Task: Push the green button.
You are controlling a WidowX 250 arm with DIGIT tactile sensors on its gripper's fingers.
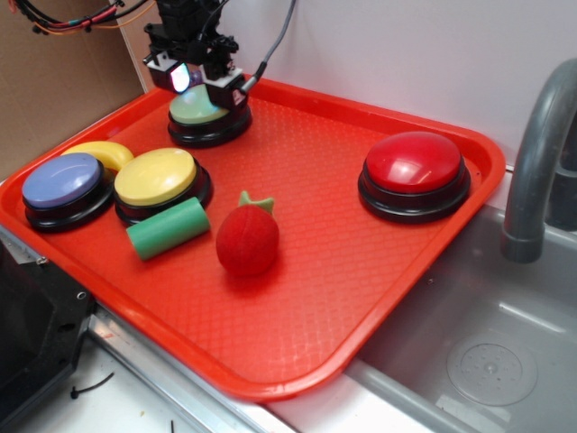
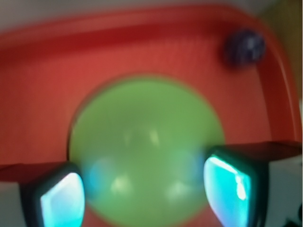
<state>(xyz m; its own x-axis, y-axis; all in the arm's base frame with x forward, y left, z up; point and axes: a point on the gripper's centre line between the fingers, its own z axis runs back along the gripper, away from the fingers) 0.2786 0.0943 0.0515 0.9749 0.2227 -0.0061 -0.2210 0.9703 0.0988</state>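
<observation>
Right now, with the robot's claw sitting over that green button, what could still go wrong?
1. The gripper hangs over the green button with its fingers spread either side of the dome; they might straddle it rather than press it.
2. The wrist view is blurred, so whether it touches the button yet cannot be told; it may stop short.
3. The button sits near the tray's back rim; a skewed push might slide it instead.

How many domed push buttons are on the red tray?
4: the blue button at the left edge, the yellow button beside it, the green button at the back under the gripper, the red button at right. None seems hidden.
</observation>
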